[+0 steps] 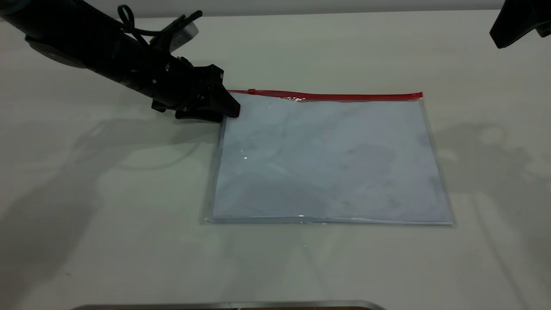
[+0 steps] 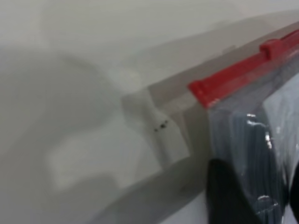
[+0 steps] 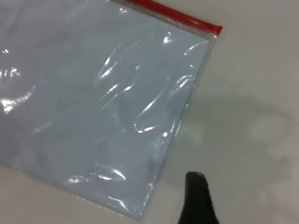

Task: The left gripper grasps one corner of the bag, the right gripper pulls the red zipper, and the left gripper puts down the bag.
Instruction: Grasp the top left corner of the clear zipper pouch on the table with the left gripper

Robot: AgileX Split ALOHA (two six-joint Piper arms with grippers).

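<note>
Left gripper (image 1: 224, 107) sits low at the corner of the bag (image 1: 229, 97), still closing on it. From there the red zipper (image 1: 335, 95) runs along the bag's (image 1: 331, 163) far edge; the bag lies flat mid-table (image 1: 107, 241). Right gripper (image 1: 516, 23) hovers over the table's far right corner; it is released.

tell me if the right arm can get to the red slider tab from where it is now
Probably yes. The slider tab sits exposed on the red zipper near the left gripper, with nothing over it. The right gripper is far off at the table's far corner, so it needs a long reach.
</note>
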